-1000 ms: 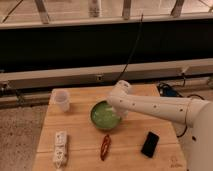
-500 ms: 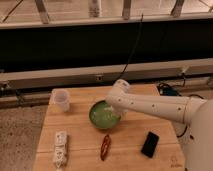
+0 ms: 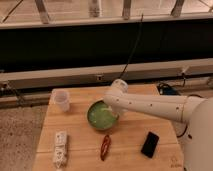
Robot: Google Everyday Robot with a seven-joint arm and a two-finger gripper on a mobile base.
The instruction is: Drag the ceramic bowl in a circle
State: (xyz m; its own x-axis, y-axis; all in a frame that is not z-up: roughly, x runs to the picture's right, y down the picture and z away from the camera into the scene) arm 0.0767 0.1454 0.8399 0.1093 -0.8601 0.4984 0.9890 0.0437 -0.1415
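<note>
The claw (image 3: 113,108) is lowered at the right rim of the green bowl (image 3: 101,116), its fingers closed tight, seemingly pinching that edge so the bowl can be dragged round. A clear cup (image 3: 62,100) stands well left of it.

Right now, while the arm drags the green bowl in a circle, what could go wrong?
1. The gripper sits shut at the right rim of the glossy green ceramic bowl; it may slip off.
2. The red oblong object lies just below the bowl; a wide circle could push it.
3. The clear plastic cup may tip.
</note>
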